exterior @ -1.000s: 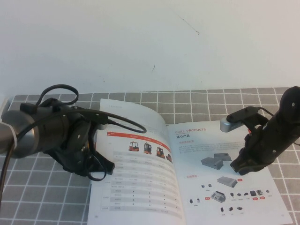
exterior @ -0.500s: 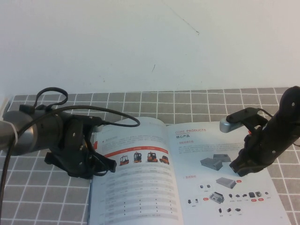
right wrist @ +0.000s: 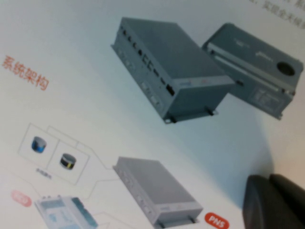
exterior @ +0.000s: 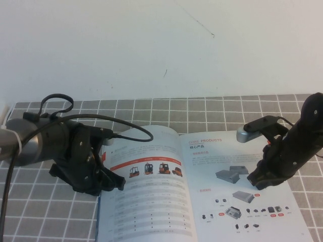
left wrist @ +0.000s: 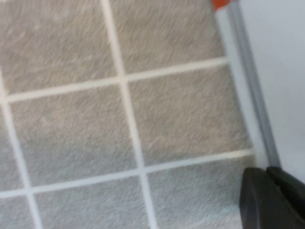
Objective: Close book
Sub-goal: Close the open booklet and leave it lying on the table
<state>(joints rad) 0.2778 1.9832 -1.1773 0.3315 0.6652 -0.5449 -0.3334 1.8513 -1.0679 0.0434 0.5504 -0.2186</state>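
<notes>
The book (exterior: 202, 201) lies open on the checkered mat, its left page (exterior: 146, 196) showing forklifts and its right page (exterior: 237, 201) grey devices. My left gripper (exterior: 117, 183) is shut at the book's left edge (left wrist: 248, 86). Its dark fingertips (left wrist: 271, 200) sit against that edge, and I cannot tell whether a page is pinched. On the right page rests my right gripper (exterior: 255, 182), also shut. Its fingertips (right wrist: 276, 202) rest on the right page (right wrist: 119, 143) beside the printed device pictures.
The grey checkered mat (exterior: 45, 212) covers the table around the book, with a white wall (exterior: 161, 45) behind. A black cable (exterior: 126, 126) loops from the left arm over the book's upper left corner. The right arm's silver camera (exterior: 247, 135) hangs over the right page.
The left page stood raised one second ago and has dropped flat. My left gripper has shifted slightly lower along the book's left edge. The right arm has not moved.
</notes>
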